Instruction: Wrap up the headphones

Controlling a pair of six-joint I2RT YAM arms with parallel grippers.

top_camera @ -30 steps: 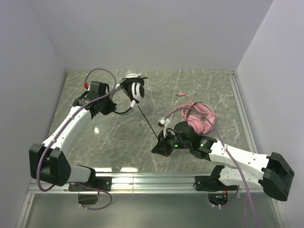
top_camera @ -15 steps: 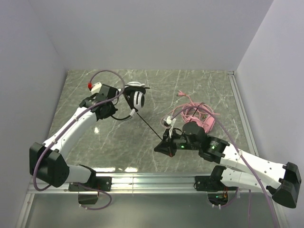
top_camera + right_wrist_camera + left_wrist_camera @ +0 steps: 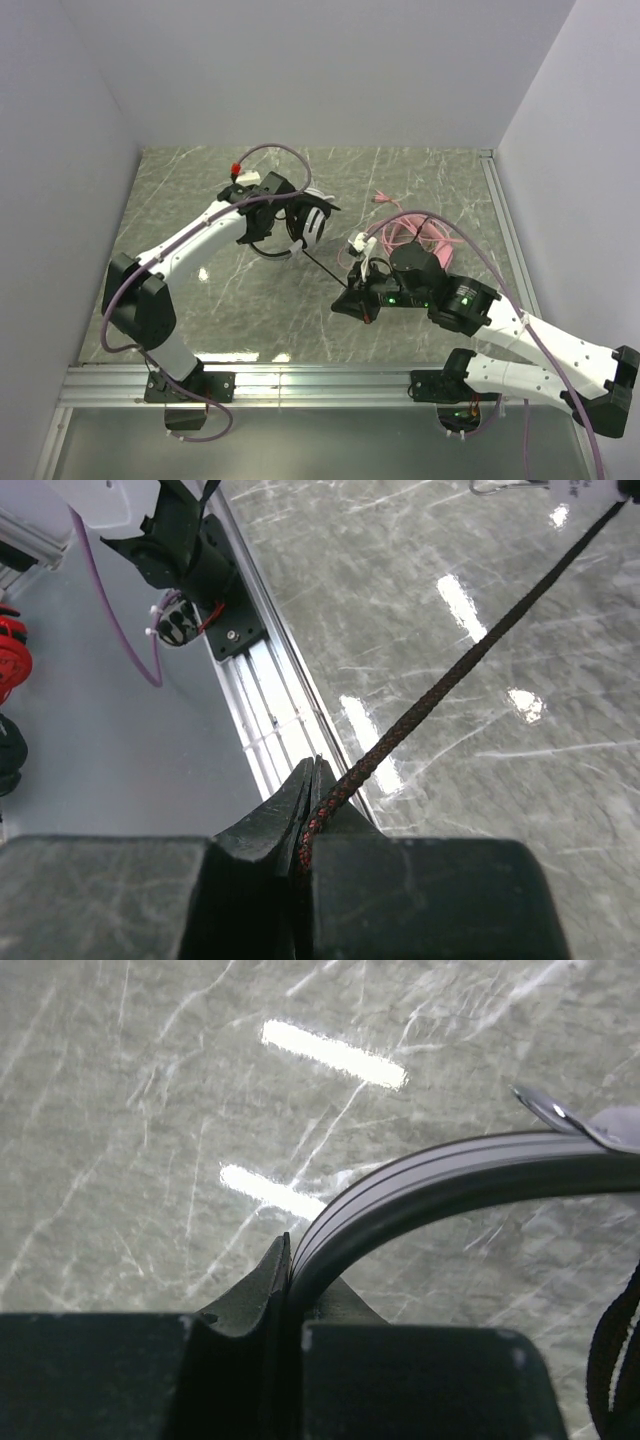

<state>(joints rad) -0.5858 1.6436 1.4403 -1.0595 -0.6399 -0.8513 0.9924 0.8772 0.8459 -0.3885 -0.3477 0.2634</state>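
My left gripper is shut on the black headband of the black-and-white headphones, which it holds above the table left of centre. Their black braided cable runs taut down to my right gripper, which is shut on it near the middle of the table. In the right wrist view the cable leaves the shut right gripper toward the upper right. The left gripper pinches the band edge-on. A coiled pink cable lies behind the right arm, partly hidden.
An aluminium rail runs along the table's near edge, with both arm bases bolted to it. Another rail borders the right side. White walls close in the left, back and right. The left arm's base mount shows in the right wrist view.
My left gripper has carried the black-and-white headphones rightward toward the table's centre. The right gripper has shifted slightly right with the cable, and the stretch of cable between the grippers is shorter.
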